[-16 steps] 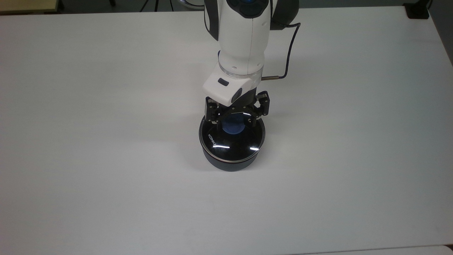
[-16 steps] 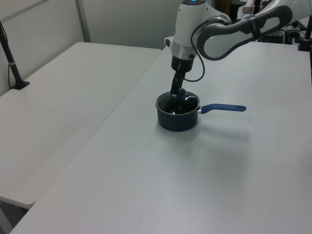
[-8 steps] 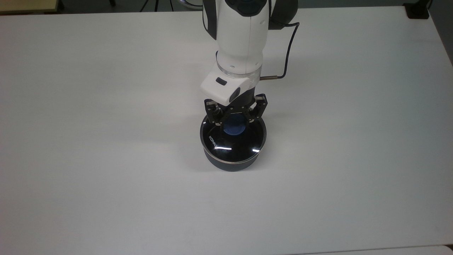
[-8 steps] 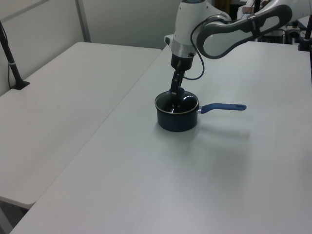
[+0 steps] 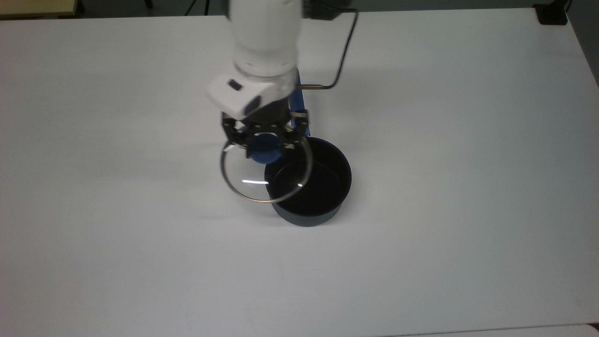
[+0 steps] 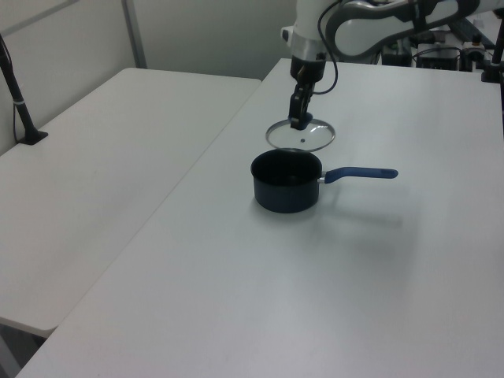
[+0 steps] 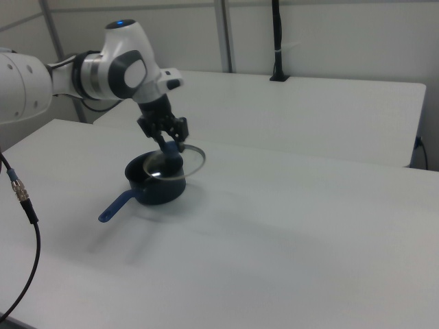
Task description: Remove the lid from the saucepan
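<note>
Top view: the robot arm's gripper is clamped on the blue knob of the glass lid, holding it lifted clear of the saucepan. The lid hangs w/ its metal rim overlapping the pan's rim toward the top view's left, most of the disc over bare white table. The pan sits open, black inside, just right of the table's centre. Part of its blue handle shows on the far side, behind the gripper. A dark cable loops off the arm's wrist.

Left view: the lid floats level above and beyond the pan, not touching it; a small vent hole shows in the glass. The gripper comes down from above, fingers closed on the knob. The pan's handle points to the left view's right, its slotted end held up off the table. A second white table stands at the left view's left.

Right view: the gripper grips the knob, w/ the lid held above the pan, shifted toward the left view's opposite side, i.e. the right view's right. The handle runs toward the near left corner of the right view. A black pole rises from the far table.
</note>
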